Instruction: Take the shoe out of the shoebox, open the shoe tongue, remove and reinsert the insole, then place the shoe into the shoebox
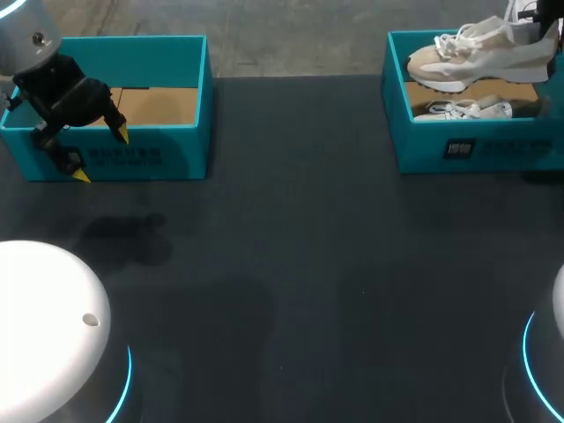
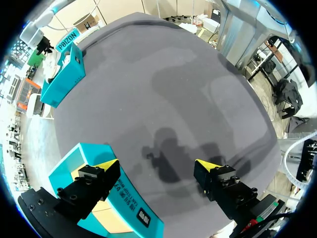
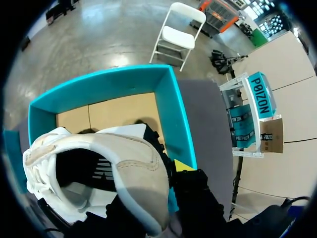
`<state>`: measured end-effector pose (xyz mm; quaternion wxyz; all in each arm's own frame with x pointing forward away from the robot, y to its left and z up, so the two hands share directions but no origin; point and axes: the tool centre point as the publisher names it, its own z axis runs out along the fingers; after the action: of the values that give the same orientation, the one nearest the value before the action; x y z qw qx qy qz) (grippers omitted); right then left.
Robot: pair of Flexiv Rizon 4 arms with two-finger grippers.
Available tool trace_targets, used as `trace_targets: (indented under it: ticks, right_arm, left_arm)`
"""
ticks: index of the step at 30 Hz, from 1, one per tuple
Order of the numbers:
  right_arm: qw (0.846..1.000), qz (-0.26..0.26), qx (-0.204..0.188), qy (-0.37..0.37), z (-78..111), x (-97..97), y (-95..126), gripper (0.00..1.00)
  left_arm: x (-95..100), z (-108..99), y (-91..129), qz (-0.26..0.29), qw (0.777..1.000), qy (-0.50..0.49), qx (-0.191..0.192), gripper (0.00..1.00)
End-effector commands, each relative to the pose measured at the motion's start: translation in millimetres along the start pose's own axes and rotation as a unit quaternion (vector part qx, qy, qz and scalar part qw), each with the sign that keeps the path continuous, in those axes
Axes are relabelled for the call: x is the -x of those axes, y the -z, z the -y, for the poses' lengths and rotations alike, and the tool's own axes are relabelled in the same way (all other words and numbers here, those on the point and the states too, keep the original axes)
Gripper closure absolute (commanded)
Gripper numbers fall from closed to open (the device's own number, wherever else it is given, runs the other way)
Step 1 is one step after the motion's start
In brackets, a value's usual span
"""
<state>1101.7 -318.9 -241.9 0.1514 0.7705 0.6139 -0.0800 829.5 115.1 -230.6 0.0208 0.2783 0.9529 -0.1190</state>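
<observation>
Right gripper [image 3: 166, 181]: pinching the heel of the shoe [image 1: 480, 53]. One yellow tip shows outside the heel; the other finger is hidden by the upper. The shoe is a cream and white trainer, held sole down just above the right shoebox [image 1: 476, 150], clear of its rim. Handling, as judged: light; soft, yielding upper; firmer sole and heel cup. The heel collar is the soundest hold, with the sole edge second. The loose white laces [image 1: 458, 40] may snag on the box wall. A second shoe [image 1: 463, 110] lies on its side on the box floor below. The box front bears a dark printed panel, wording not recorded. Left gripper [image 2: 157, 166]: fingers spread wide, holding nothing, over the front wall of the left shoebox [image 1: 150, 159]. That box is teal with a bare card floor and print on its front, also not recorded. Both boxes stand well apart on the dark table [image 1: 308, 264].
</observation>
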Motion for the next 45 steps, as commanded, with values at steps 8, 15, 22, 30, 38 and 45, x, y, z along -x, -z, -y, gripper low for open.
trace_targets:
  ticks: [8, 15, 22, 30, 38, 45]
  right_arm:
    - [1.000, -0.001, -0.003, 0.000, -4.0, 0.5, 0.2, 1.00]
    - [1.000, -0.002, 0.006, -0.004, -5.2, -0.9, -5.7, 1.00]
    - [1.000, -0.002, 0.013, -0.010, -12.1, -2.4, -20.9, 1.00]
    - [1.000, -0.002, 0.018, -0.003, -20.1, -5.9, -32.5, 1.00]
    - [1.000, -0.003, 0.019, -0.001, -25.2, -7.9, -38.4, 1.00]
    - [1.000, -0.007, 0.018, 0.001, -28.4, -12.7, -43.1, 1.00]
  left_arm:
    - [0.0, 0.2, 0.3, -0.001, 1.000, 0.000, 0.001, 0.00]
    - [0.0, 0.2, 0.3, -0.001, 1.000, 0.000, 0.001, 0.00]
    - [0.0, 0.2, 0.3, -0.001, 1.000, 0.000, 0.001, 0.00]
    - [0.0, 0.2, 0.3, -0.001, 1.000, 0.000, 0.001, 0.00]
    - [0.0, 0.2, 0.3, -0.001, 1.000, 0.000, 0.001, 0.00]
    - [0.0, 0.2, 0.3, -0.001, 1.000, 0.000, 0.001, 0.00]
